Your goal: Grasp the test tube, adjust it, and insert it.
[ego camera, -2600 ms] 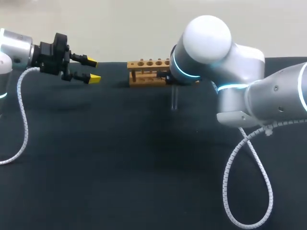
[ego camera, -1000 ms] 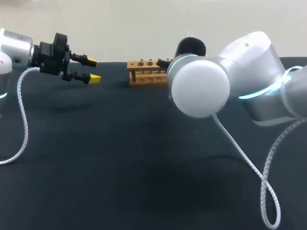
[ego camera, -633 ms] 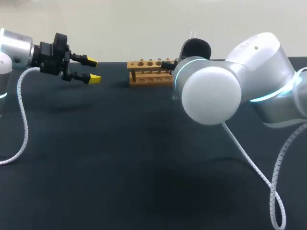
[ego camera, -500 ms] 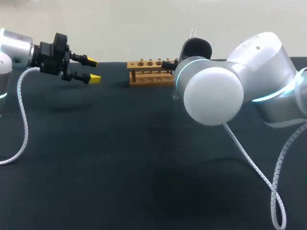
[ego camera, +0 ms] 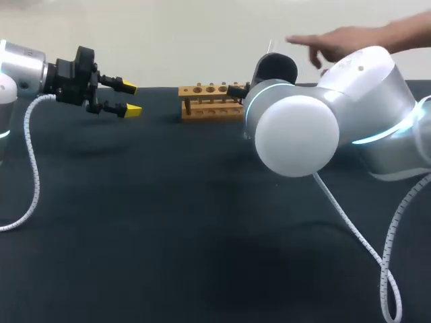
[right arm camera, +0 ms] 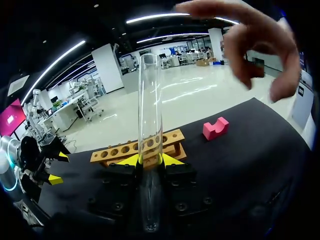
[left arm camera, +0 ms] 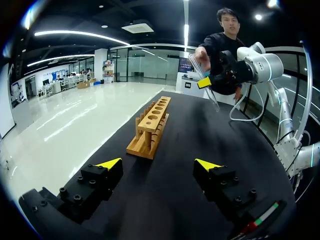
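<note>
Nearest, the left gripper (left arm camera: 157, 166) hangs with its fingers spread open, well short of the wooden rack (left arm camera: 151, 128). Past the rack, the right gripper (right arm camera: 150, 162) is clamped on the lower part of a clear test tube (right arm camera: 150, 100), and a person's hand (right arm camera: 250, 35) hovers near the tube's top.

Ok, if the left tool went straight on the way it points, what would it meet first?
Probably the wooden rack, which lies dead ahead of the left tool; nothing shows between them, though depth is hard to judge.
</note>
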### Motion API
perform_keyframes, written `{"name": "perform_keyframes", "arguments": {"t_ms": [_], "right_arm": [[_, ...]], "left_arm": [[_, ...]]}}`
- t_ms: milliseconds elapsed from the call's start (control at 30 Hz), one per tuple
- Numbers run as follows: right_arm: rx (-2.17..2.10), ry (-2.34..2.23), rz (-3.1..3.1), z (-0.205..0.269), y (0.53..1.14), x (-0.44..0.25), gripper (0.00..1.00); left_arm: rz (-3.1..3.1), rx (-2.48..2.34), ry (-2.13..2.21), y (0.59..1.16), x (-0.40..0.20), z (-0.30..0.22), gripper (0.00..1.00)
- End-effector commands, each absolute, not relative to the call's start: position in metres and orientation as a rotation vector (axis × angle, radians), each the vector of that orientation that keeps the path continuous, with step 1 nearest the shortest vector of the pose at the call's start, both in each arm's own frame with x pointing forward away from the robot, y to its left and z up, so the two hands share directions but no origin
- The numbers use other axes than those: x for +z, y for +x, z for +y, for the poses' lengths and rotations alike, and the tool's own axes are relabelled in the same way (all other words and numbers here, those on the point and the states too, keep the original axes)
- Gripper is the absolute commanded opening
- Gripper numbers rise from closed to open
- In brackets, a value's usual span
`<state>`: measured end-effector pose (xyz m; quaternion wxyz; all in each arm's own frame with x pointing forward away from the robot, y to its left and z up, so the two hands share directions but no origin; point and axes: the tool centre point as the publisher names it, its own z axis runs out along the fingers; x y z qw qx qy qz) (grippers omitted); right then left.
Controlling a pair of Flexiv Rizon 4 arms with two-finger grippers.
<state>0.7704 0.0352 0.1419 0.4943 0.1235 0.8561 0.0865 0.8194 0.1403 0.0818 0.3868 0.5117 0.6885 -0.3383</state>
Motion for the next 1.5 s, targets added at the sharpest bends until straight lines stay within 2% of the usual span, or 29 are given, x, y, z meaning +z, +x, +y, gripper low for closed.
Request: {"name": "perform_keyframes", "arguments": {"t_ms": [33,1100,1500], "right_arm": [[0.211,0.299,2.073,0.035,0.77,0.141,0.0],[0.211,0.299,2.073,0.035,0.77,0.141,0.0],[0.106,0.086,2.115,0.037,0.785,0.12,0.0]], "left_arm": [[1.748,-0.855,1.299,0.817,0.081,0.141,1.0],[1.748,-0.855,1.299,0.817,0.081,0.141,1.0],[1.748,-0.855,1.299,0.817,0.081,0.141,1.0]]}}
